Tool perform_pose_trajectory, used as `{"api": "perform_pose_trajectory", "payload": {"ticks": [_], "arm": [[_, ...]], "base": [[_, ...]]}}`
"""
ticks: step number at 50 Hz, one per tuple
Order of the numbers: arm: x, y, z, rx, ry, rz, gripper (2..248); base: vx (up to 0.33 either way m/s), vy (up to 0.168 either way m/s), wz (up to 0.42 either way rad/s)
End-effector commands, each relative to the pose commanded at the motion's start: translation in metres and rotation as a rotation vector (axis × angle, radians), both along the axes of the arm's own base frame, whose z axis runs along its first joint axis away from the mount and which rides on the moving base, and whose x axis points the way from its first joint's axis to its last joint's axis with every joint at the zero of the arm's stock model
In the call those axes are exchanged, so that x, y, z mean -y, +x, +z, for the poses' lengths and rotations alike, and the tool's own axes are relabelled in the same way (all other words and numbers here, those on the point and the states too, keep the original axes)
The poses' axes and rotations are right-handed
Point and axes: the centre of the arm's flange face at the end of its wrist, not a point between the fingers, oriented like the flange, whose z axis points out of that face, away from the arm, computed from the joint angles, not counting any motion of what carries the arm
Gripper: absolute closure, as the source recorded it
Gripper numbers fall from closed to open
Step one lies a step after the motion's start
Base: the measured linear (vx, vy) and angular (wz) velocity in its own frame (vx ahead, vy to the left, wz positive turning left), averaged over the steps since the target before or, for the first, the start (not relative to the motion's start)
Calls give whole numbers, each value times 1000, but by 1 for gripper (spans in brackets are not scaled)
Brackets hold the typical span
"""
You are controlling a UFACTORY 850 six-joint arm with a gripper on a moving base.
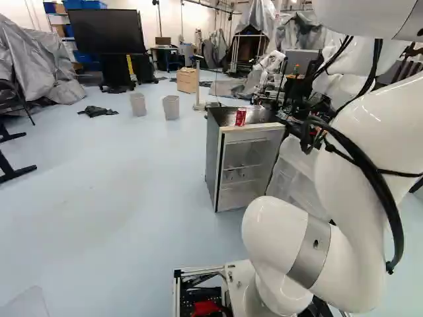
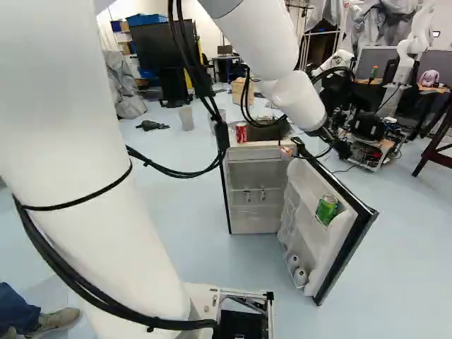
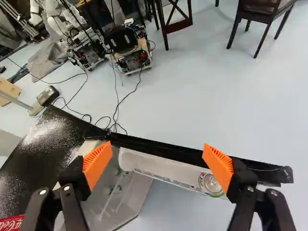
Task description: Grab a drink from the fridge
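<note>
One green can point(image 2: 327, 210), silver lid up, standing in open fridge door point(image 2: 349, 256); hand point(image 2: 315, 150) spread wide.

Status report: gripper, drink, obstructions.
Gripper open, empty. Green can in shelf of open fridge door. Door's black edge beside can, possible snag.

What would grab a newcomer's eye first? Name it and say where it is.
The huge white arm looms first, filling the left of the right base view. Beyond it stands the small fridge, a red can on top, its door wide open with a green can in a door shelf. In the wrist view, orange pads glow.
</note>
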Motion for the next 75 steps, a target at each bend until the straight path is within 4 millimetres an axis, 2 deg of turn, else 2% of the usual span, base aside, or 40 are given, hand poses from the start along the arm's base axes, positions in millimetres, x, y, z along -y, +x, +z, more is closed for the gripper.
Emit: {"api": "perform_pose_trajectory", "payload": {"ticks": [22, 43, 64, 75], "arm": [[39, -9, -1, 1, 0, -63, 3], [81, -10, -24, -20, 23, -114, 3], [124, 5, -54, -49, 67, -132, 3], [141, 18, -62, -60, 91, -126, 3]], "base": [[0, 0, 0], [0, 0, 0], [0, 0, 0], [0, 0, 0]]}}
